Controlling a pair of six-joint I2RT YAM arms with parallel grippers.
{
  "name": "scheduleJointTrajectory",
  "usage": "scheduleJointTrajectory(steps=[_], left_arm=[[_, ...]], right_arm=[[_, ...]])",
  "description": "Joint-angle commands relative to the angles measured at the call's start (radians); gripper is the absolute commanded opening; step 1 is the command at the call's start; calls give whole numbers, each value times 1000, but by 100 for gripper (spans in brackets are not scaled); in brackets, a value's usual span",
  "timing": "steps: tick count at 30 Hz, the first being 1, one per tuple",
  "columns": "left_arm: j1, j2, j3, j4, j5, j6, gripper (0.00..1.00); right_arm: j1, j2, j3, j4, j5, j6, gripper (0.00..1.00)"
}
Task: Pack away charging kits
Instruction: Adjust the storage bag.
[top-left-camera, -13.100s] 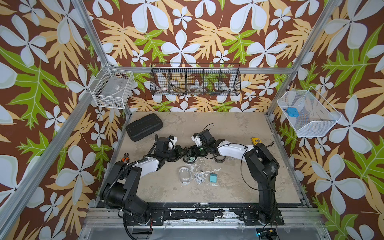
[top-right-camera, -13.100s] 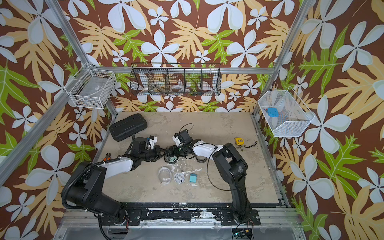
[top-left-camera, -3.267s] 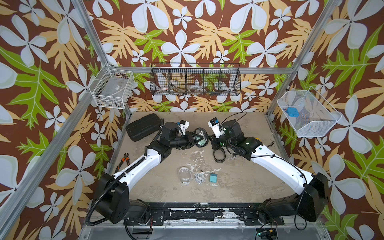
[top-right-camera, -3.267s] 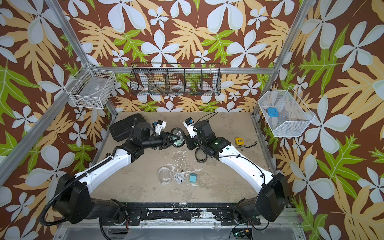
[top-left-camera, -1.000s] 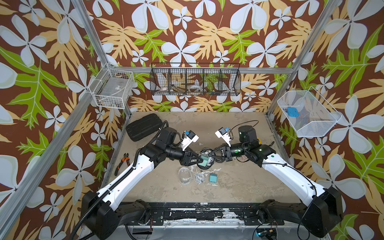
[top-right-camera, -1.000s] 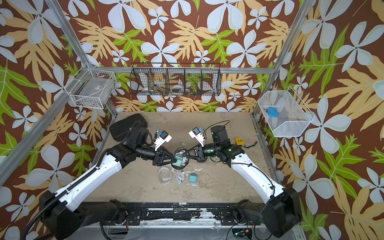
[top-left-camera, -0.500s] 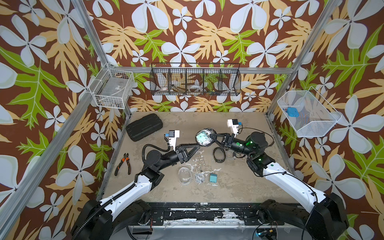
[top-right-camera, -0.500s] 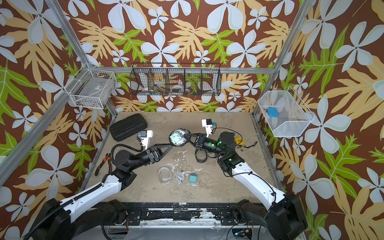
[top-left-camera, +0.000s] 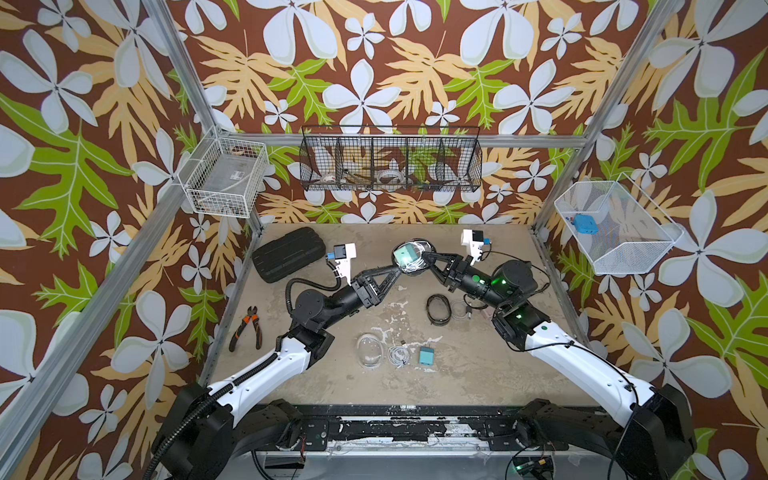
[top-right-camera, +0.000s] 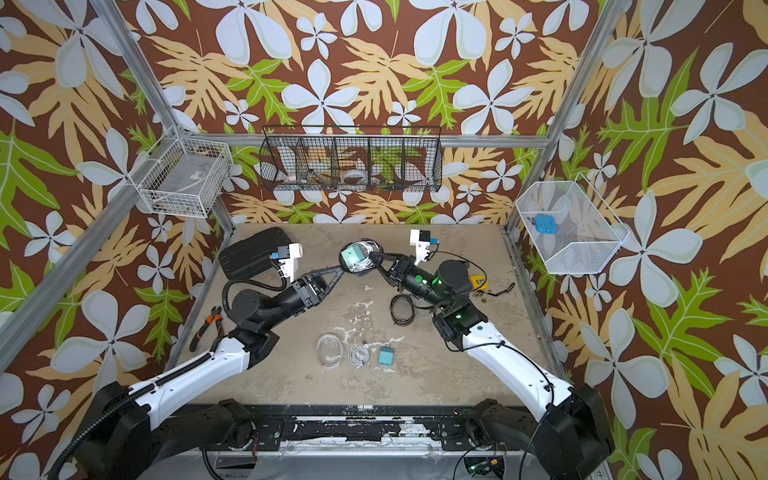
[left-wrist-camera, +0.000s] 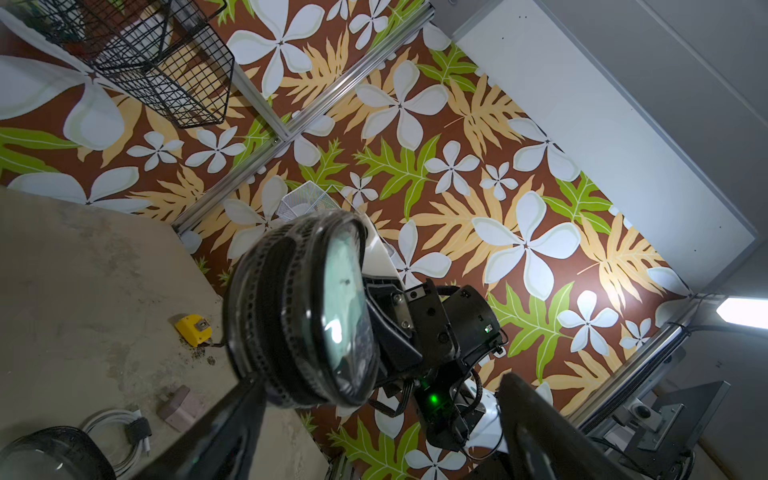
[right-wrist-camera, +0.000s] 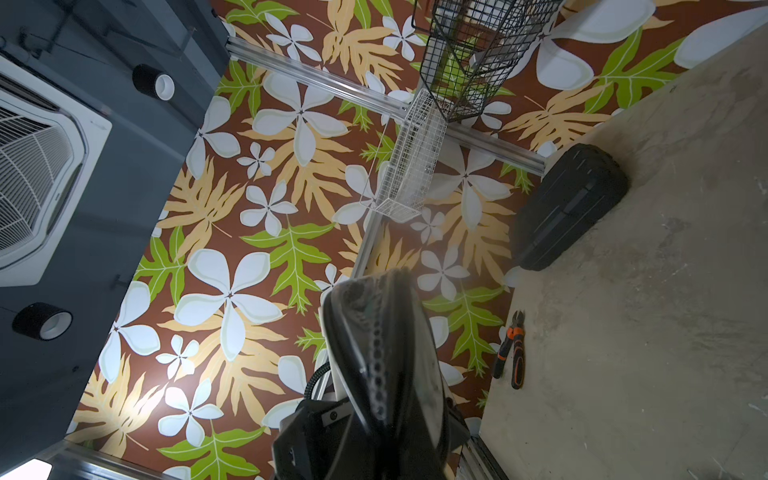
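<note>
Left wrist view puts the black-rimmed pouch (left-wrist-camera: 299, 316) right in front of me, edge-on and held clear of the desk (left-wrist-camera: 83, 291), with the mint green plug block (left-wrist-camera: 343, 270) showing through its clear face. My right pincer (left-wrist-camera: 384, 320) is pressed together on the pouch's far rim and carries it alone. My left pincer (top-left-camera: 397, 270) stands spread wide, one finger (left-wrist-camera: 232, 419) just beside the lower rim, and I cannot tell whether it touches. In both top views the pouch hangs between my two arms, above the desk. My worry is that one-sided pinch: the rim looks thin and slick, so a quick swing could twist the pouch out and drop it. If my left finger drags along the rim as I pull away, it could lever the pouch loose too. I cannot see whether the pouch is closed all the way round; if it gapes, the plug could spill. On the desk the teal plug block (top-left-camera: 426, 356), a coiled white cable (top-left-camera: 398, 355) and a clear pouch (top-left-camera: 369, 351) lie unpacked.
</note>
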Motion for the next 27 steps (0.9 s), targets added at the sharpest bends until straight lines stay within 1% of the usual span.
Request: scheduleJointTrajectory(steps=[1,2,3,4,5,7,10,12,14,15,17,19,22,23,25,27], left_arm=[[-7,-19,-24,3,-30,-32,85],[-11,-22,-28,-2,-33,-35,83],[-17,-23,-31,0,-32,-35,78],[-23,-23,-33,-3,-31,-35,76],[-32,-20,-34,-2,-36,-35,77],[-48,-5,-29,18,-39,-32,84],[-52,54,2,127,-16,-53,86],[-52,97,35,156,-12,-60,87],[-53,124,55,195,-27,-62,88],[-53,136,55,234,-38,-70,88],[-53,158,82,223,-43,-67,87],[-54,178,109,204,-37,-59,85],[-54,190,110,216,-67,-77,73],[-54,189,109,216,-77,-78,68],[-54,188,107,210,-94,-78,56],[-53,185,104,198,-108,-80,40]], right_arm=[[-2,-18,6,17,55,-19,0],[-3,-22,11,6,63,-29,0],[-4,-22,21,-9,66,-42,0],[-4,-22,32,-28,68,-55,0],[-2,-24,41,-46,73,-67,0],[1,-28,35,-47,81,-63,0],[24,-15,9,-8,81,-35,0],[39,-1,-12,40,75,0,0],[48,10,-22,70,71,17,0],[53,13,-18,53,71,9,0],[59,16,-11,25,74,-6,0],[59,8,-37,63,82,20,0],[60,7,-46,58,85,18,0],[61,9,-45,51,81,18,0],[70,9,-50,49,74,18,0],[78,8,-53,30,67,11,0]])
